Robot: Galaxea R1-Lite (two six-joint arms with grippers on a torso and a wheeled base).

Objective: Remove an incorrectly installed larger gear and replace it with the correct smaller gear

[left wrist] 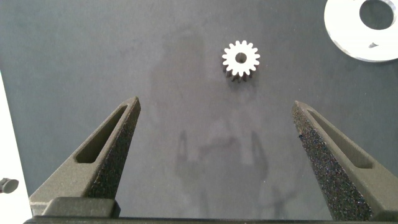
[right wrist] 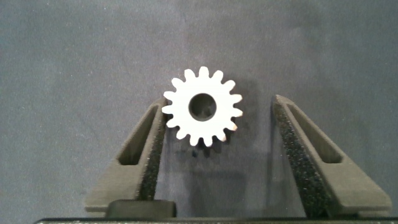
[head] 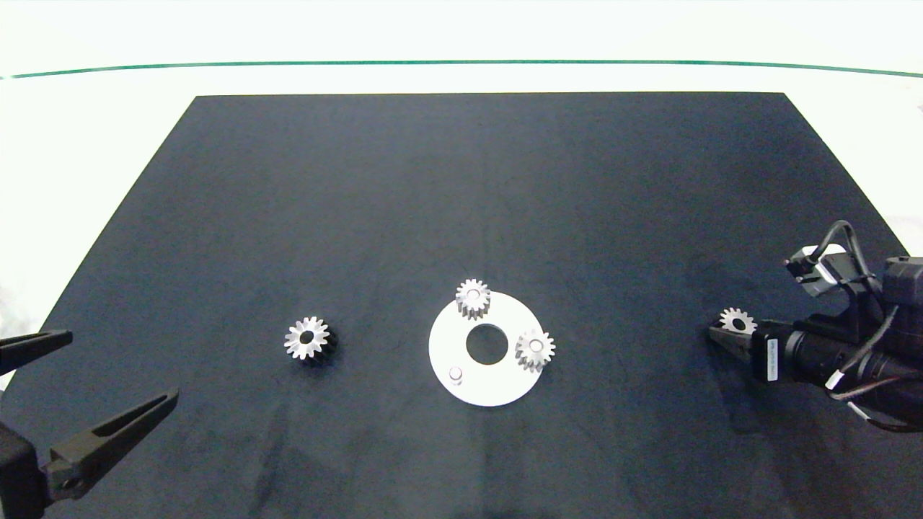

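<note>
Four gears were counted in all. Two were seated on pegs of the white ring plate [head: 497, 386], one at its far edge [head: 473, 298] and one at its right edge [head: 535, 349]. A third peg [head: 456, 373] near the plate's left front was seen bare, so the removal step was judged done and the fitting step not yet begun.

The smaller gear [head: 737, 321] was found well to the right of the plate, lying flat on the dark surface [head: 461, 180] with its centre hole up. It lay between the fingers of the right hand [right wrist: 214, 146], which were spread apart; one finger [right wrist: 149, 152] appeared to touch the teeth while the other stood clear, so the gear was judged not yet gripped.

The larger gear [head: 308, 339] was seen alone on the surface, well to the left of the plate, also flat with its hole upward, so no long axis had to be matched. The left hand [left wrist: 214, 155] was held wide open and empty, out at the surface's left front corner. In its wrist view the larger gear lay straight ahead, beyond the fingertips and roughly centred between them. The right hand was judged the nearer one for the pickup, with a grasp and lift called for before the bare peg could be filled.
</note>
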